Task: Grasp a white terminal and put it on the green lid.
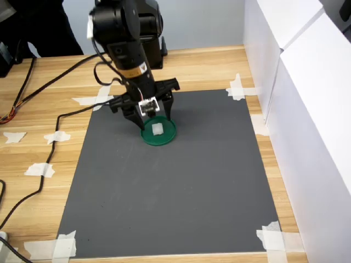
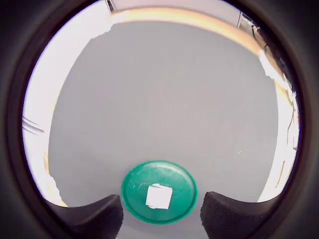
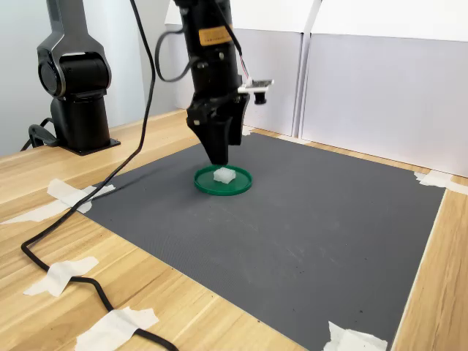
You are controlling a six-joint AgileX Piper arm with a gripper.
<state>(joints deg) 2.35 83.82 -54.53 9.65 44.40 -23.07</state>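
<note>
- gripper (image 1: 150, 117) hangs just above the green lid (image 1: 159, 131), jaws spread apart and holding nothing; in the wrist view its two dark fingertips (image 2: 94, 216) sit either side of the lid (image 2: 159, 191) with a clear gap between them.
- white terminal (image 1: 157, 129) lies inside the green lid, near its middle, free of the gripper (the wrist view shows it (image 2: 159, 196) as a small pale block on the green surface).
- in the second exterior view the gripper (image 3: 221, 155) points down right over the terminal (image 3: 224, 175), tips close above it but not touching it that i can tell.
- lid (image 3: 223, 180) rests flat on the dark grey mat (image 1: 181, 192), toward the mat's far half in the first exterior view.
- mat is fixed at its corners with white tape (image 1: 271, 238) to the wooden bench (image 1: 33, 142).
- a black cable (image 3: 80, 270) runs across the bench beside the mat.
- white panels (image 1: 312, 109) stand along the first exterior view's right edge of the bench.
</note>
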